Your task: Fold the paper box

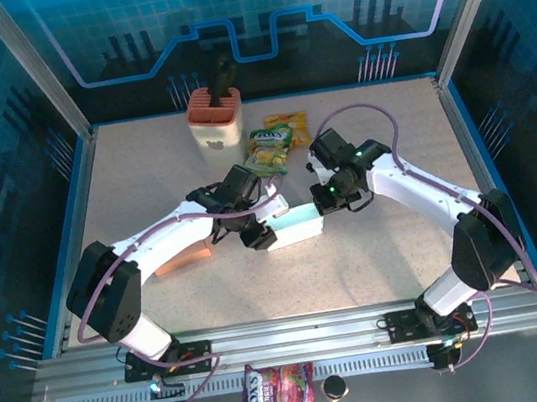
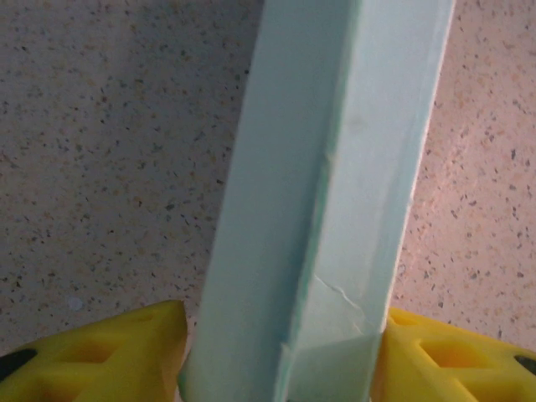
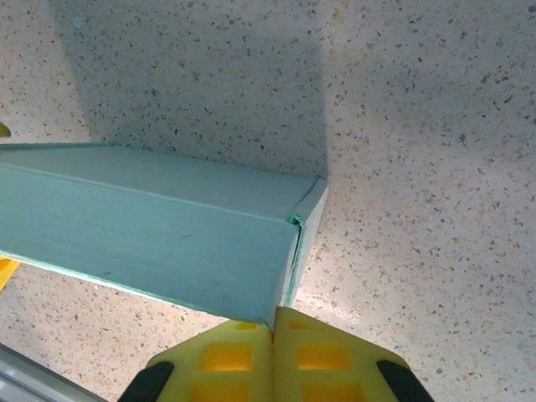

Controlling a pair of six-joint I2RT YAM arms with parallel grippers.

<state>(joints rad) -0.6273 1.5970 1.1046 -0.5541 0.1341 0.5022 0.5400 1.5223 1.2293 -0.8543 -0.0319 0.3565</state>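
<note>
The mint-green paper box (image 1: 294, 225) lies lengthwise in the middle of the table between my two grippers. My left gripper (image 1: 257, 235) straddles its left end. In the left wrist view the box (image 2: 335, 167) runs up from between the yellow fingers (image 2: 126, 352), which sit against its two sides. My right gripper (image 1: 330, 199) is at the box's right end. In the right wrist view the box (image 3: 167, 226) shows a folded end flap, and my right gripper (image 3: 272, 322) is shut, its tips touching the lower corner of that end.
An orange-and-white holder (image 1: 214, 118) and two snack packets (image 1: 271, 148) (image 1: 287, 125) stand at the back. An orange block (image 1: 182, 259) lies under the left arm. A candy bag (image 1: 276, 398) and a black cap (image 1: 334, 387) rest on the front rail.
</note>
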